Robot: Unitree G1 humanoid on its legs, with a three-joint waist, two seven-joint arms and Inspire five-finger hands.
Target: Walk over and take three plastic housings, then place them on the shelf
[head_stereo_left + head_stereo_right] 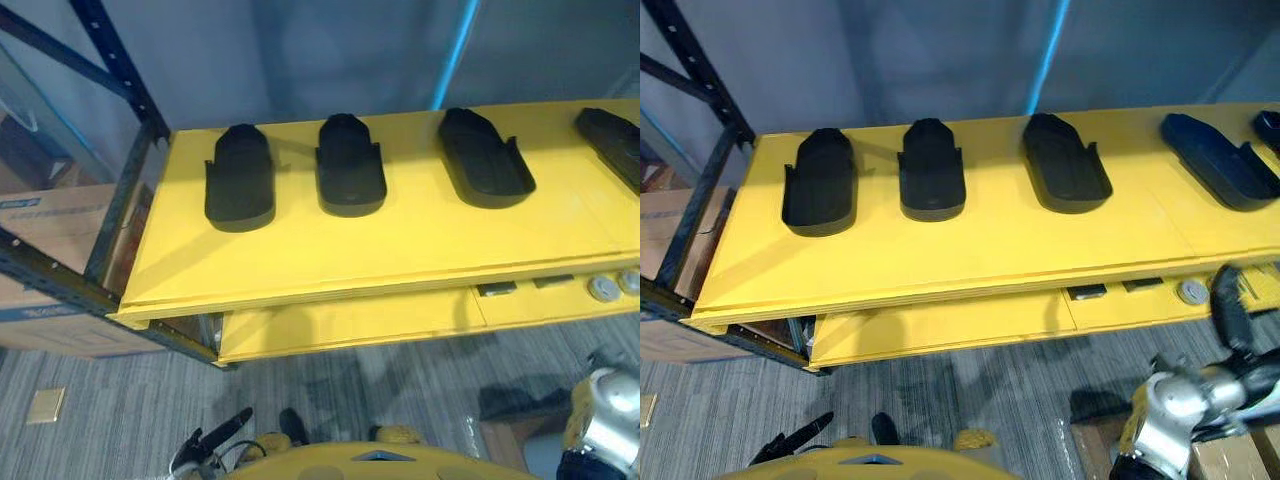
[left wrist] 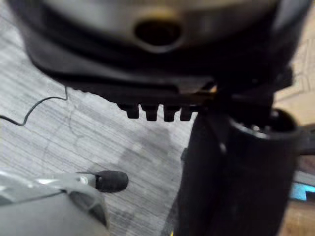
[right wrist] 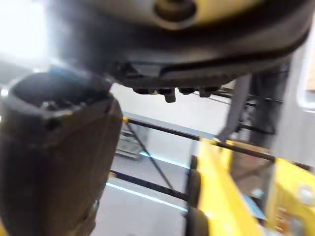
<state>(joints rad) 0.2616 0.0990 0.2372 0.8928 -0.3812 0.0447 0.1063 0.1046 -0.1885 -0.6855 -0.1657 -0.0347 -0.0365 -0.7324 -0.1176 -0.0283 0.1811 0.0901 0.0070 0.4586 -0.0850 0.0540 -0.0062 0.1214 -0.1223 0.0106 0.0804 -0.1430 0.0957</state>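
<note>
Yellow-painted board forms the shelf (image 1: 400, 250), carried on a dark blue rack upright (image 1: 125, 70) at its left end.

Findings:
- Five black plastic housings lie open side up on the shelf. The left housing (image 1: 240, 180) and middle housing (image 1: 350, 165) sit near each other on the left half. The third housing (image 1: 485, 160) is past the centre and angled. The fourth housing (image 1: 615, 145) is right of the third, with a fifth beyond it.
- Left hand (image 1: 215, 435) hangs below and in front of the shelf's front edge, over grey carpet (image 1: 120, 400). Its fingers are loosely extended and hold nothing.
- Right hand (image 1: 1230, 310) is just in front of the shelf's lower yellow tier (image 1: 340, 330), near the right end. Its fingers are relaxed and point about level, out to the right, and it is empty.

Assessment: with neither hand carrying a housing, either the set has been placed or a pick has not begun. The views do not settle which.

Risks:
- The right hand sits below the front edge, so raising it straight up could strike the overhang and jolt the board.
- The housings look smooth and rounded, so a shallow grasp could make one skid towards the back of the shelf.
- The left and middle housings have little room between them, so spread fingers could knock the neighbouring one askew.
</note>
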